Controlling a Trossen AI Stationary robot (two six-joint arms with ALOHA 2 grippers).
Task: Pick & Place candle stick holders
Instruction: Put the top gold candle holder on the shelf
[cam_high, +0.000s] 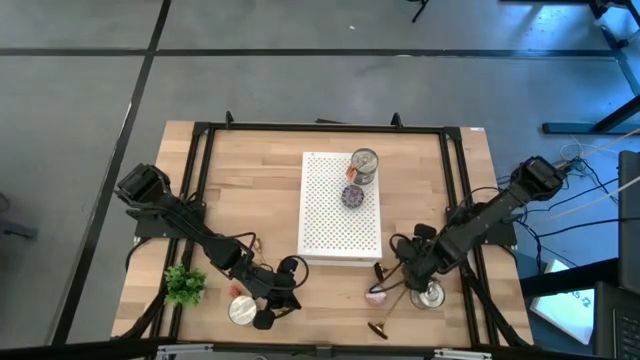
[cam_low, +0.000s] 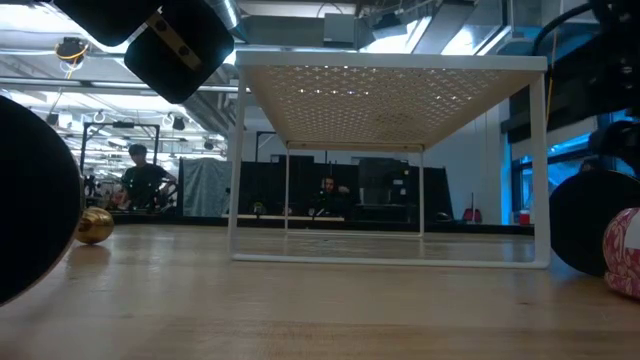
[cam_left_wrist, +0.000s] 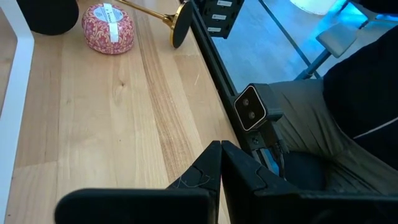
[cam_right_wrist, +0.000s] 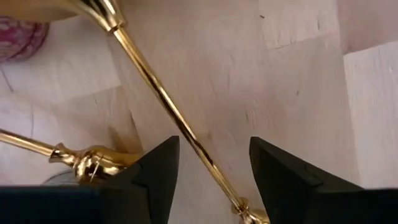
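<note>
Holders (cam_right_wrist: 163, 98) — lying on the worktop (cam_high: 250, 190) near its front-right edge, none yet resting on the white rack (cam_high: 340, 215). Right claw (cam_right_wrist: 213, 163) is hanging with fingers apart astride one gold stem, not clamping. Left claw (cam_left_wrist: 221, 163) is waiting pressed together, front-left. Pink tin (cam_left_wrist: 108, 28) and second stem are crowding the pickup — little room.

You have the perforated shelf (cam_high: 340, 212) at the table's (cam_high: 250, 180) middle, with a tin (cam_high: 364, 163) on its far right corner and a disc (cam_high: 352, 196) just in front of that tin. Near the front left edge sits the small plant (cam_high: 185, 284), with another tin (cam_high: 242, 311) to its right. Right of the shelf's front corner, the candle stick holders (cam_high: 392, 295) lie on the table, one stem (cam_right_wrist: 163, 99) between the right gripper's (cam_right_wrist: 211, 163) fingers.
</note>
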